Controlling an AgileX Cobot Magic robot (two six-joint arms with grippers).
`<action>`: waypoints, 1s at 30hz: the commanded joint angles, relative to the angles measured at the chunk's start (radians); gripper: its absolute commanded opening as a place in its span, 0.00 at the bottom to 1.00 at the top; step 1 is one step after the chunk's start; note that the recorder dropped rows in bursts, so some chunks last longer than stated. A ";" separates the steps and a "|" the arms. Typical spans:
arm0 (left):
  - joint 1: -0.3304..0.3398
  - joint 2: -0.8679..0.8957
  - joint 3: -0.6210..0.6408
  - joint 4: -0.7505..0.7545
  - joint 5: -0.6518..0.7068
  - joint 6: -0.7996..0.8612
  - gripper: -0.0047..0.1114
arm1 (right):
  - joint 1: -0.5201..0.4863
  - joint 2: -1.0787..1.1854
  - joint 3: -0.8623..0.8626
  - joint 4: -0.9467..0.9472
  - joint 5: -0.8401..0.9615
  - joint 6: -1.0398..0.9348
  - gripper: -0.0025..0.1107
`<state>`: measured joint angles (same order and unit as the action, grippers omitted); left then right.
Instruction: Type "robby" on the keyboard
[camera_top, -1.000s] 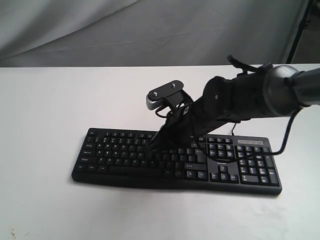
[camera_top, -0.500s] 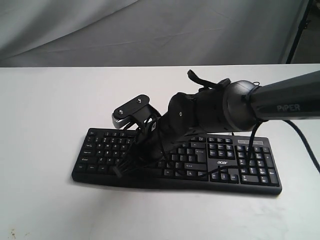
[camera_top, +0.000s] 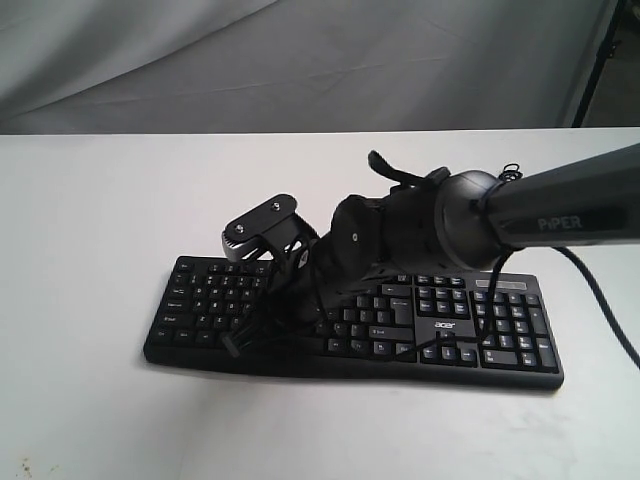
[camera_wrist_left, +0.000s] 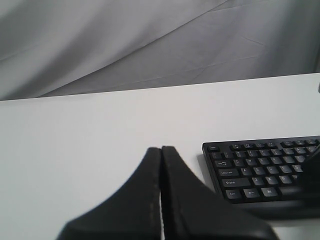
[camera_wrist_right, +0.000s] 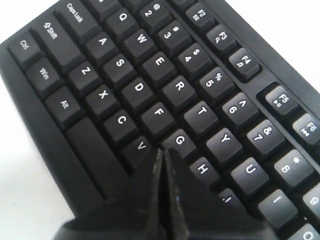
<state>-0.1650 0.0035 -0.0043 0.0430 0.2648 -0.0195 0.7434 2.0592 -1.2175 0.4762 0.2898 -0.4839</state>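
The black keyboard (camera_top: 500, 340) lies on the white table, its "acer" logo above the arrow keys. My right arm reaches across it from the right. My right gripper (camera_top: 236, 342) is shut and points down at the letter keys. In the right wrist view the keyboard (camera_wrist_right: 150, 65) fills the frame and the shut right gripper (camera_wrist_right: 163, 151) has its tips between V and G, hiding the key behind them. My left gripper (camera_wrist_left: 161, 149) is shut with nothing in it, over bare table beside the keyboard (camera_wrist_left: 260, 170) end that has Ctrl and Shift. The left arm is outside the exterior view.
A grey cloth backdrop (camera_top: 300, 60) hangs behind the white table (camera_top: 90, 220). A thin black cable (camera_top: 600, 300) loops off the right arm near the number pad. A dark stand leg (camera_top: 600, 60) shows at the far right.
The right arm has swung left across the keyboard, carrying its gripper from the middle letter keys toward the left half. In the last half second it barely moved.
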 joint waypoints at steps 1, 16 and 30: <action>-0.006 -0.003 0.004 0.005 -0.007 -0.003 0.04 | 0.005 0.007 -0.006 0.008 0.001 -0.006 0.02; -0.006 -0.003 0.004 0.005 -0.007 -0.003 0.04 | 0.005 0.015 -0.006 0.006 -0.001 -0.006 0.02; -0.006 -0.003 0.004 0.005 -0.007 -0.003 0.04 | 0.003 -0.031 -0.006 0.001 -0.020 -0.008 0.02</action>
<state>-0.1650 0.0035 -0.0043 0.0430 0.2648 -0.0195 0.7447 2.0566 -1.2192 0.4844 0.2852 -0.4839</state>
